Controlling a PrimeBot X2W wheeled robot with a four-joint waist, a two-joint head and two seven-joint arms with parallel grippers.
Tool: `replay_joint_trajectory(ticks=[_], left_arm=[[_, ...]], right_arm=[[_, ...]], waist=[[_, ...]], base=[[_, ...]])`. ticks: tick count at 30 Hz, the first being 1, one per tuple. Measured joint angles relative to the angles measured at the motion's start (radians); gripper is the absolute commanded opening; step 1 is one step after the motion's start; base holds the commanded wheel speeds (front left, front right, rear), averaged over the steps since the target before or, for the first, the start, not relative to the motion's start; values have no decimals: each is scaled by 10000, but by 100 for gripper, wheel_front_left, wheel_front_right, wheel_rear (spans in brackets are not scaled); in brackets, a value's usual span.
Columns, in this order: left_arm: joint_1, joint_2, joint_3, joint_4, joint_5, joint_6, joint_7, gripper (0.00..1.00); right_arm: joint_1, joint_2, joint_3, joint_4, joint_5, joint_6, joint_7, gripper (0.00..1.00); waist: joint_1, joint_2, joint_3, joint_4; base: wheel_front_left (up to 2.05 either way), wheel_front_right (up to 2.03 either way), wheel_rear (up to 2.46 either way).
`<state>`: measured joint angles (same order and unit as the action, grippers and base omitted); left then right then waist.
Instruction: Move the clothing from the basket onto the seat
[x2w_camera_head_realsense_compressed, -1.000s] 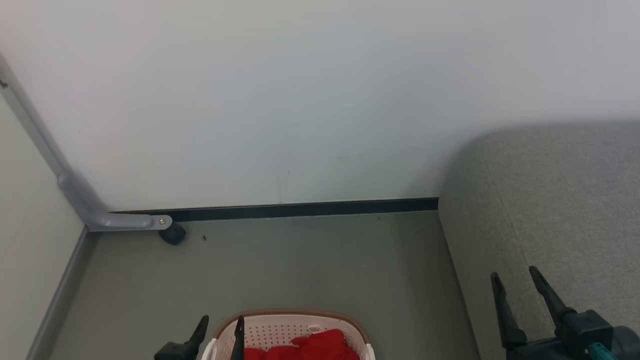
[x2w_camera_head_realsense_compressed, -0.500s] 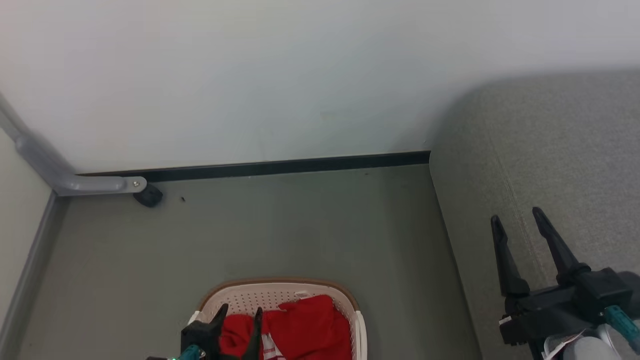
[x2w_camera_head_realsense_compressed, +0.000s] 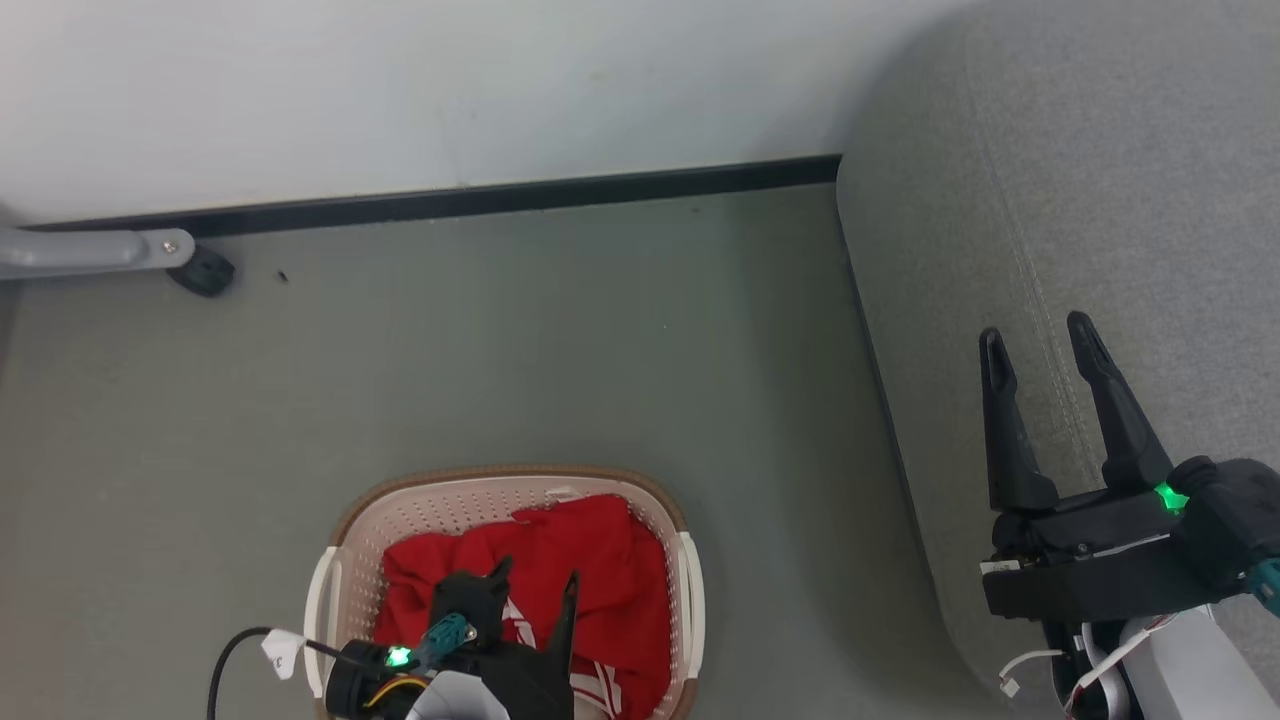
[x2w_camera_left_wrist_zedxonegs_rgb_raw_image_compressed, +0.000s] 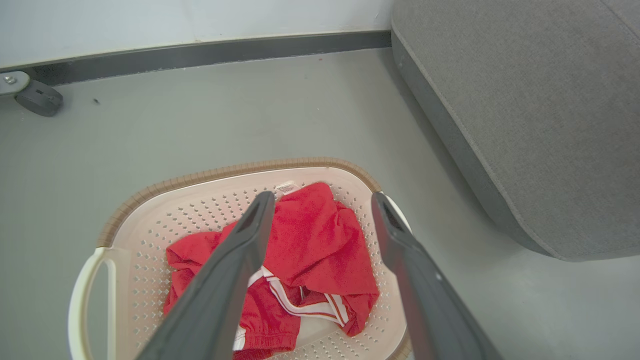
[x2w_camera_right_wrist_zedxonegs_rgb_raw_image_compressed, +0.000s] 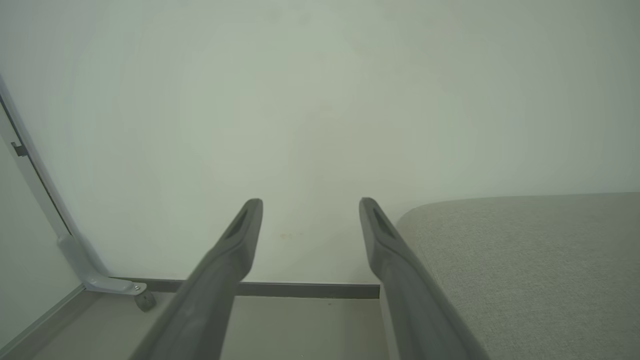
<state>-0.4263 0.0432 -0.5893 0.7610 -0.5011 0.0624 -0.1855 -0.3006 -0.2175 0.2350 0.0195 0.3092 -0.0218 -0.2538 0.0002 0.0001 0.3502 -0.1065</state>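
Red clothing (x2w_camera_head_realsense_compressed: 570, 560) (x2w_camera_left_wrist_zedxonegs_rgb_raw_image_compressed: 320, 245) with white-striped trim lies crumpled in the cream basket (x2w_camera_head_realsense_compressed: 345, 560) (x2w_camera_left_wrist_zedxonegs_rgb_raw_image_compressed: 145, 225) on the floor at the bottom of the head view. My left gripper (x2w_camera_head_realsense_compressed: 535, 580) (x2w_camera_left_wrist_zedxonegs_rgb_raw_image_compressed: 320, 200) hangs open just above the clothing, nothing between its fingers. The grey seat (x2w_camera_head_realsense_compressed: 1100, 180) (x2w_camera_left_wrist_zedxonegs_rgb_raw_image_compressed: 525, 100) (x2w_camera_right_wrist_zedxonegs_rgb_raw_image_compressed: 525, 260) fills the right side. Over the seat's left edge my right gripper (x2w_camera_head_realsense_compressed: 1040, 335) (x2w_camera_right_wrist_zedxonegs_rgb_raw_image_compressed: 310, 202) stands open and empty, pointing toward the wall.
A white wall with a dark baseboard (x2w_camera_head_realsense_compressed: 450, 200) runs behind. A grey metal foot with a black caster (x2w_camera_head_realsense_compressed: 203, 270) (x2w_camera_left_wrist_zedxonegs_rgb_raw_image_compressed: 39, 98) sits at the far left. Grey floor (x2w_camera_head_realsense_compressed: 550, 330) lies between basket and seat.
The head camera has tilted down, so basket and seat show more fully. My left gripper now reaches further over the clothing in the basket. Both grippers stay open.
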Motion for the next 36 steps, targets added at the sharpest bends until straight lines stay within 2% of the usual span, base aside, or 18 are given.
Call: replay_joint_trajectory(ticks=[13, 30, 36], left_arm=[[-1268, 4, -784, 1057, -685, 182, 1108, 100], [-3108, 27, -326, 2516, -763, 343, 1402, 100], [-3922, 449, -336, 2842, -591, 343, 1402, 100]], right_arm=[[-760, 171, 107, -1417, -6, 130, -29, 100], [-1034, 190, -297, -2815, -13, 42, -31, 100], [-1097, 190, -416, -3300, -15, 27, -31, 100]], waist=[[1, 1, 1913, -573], [-1, 2, 4309, -1428], [-1, 0, 5236, -1619]], base=[[0, 0, 0], [0, 0, 0], [0, 0, 0]])
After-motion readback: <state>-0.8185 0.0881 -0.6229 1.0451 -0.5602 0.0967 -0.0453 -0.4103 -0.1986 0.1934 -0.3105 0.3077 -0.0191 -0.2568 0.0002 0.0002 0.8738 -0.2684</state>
